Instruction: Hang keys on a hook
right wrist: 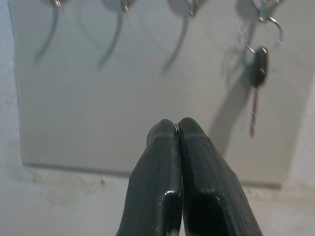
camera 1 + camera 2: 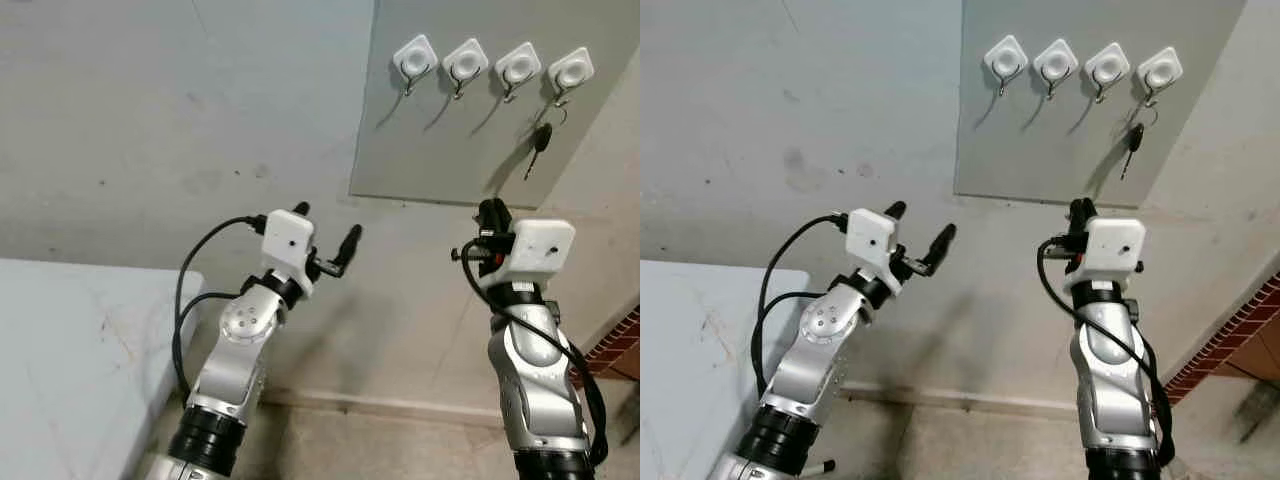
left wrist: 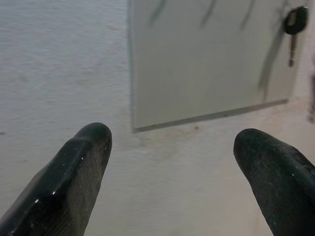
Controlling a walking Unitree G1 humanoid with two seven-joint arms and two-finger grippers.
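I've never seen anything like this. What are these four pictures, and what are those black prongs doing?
You see a humanoid robot's two arms. The two wide pictures come from cameras on its head. The close-ups come from cameras on each wrist, looking along that hand's black fingers. The left hand is open and holds nothing. The right hand is shut, fingers pressed together, nothing visible between them. On the wall is a grey board with four white hooks. A black key on a ring hangs from the rightmost hook. A table stands at the left.

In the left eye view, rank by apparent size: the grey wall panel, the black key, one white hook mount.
1. Grey rectangular wall panel, largest by far.
2. White square hook mount.
3. Black-headed key hanging from the rightmost hook, slimmer than the mount, similar length.
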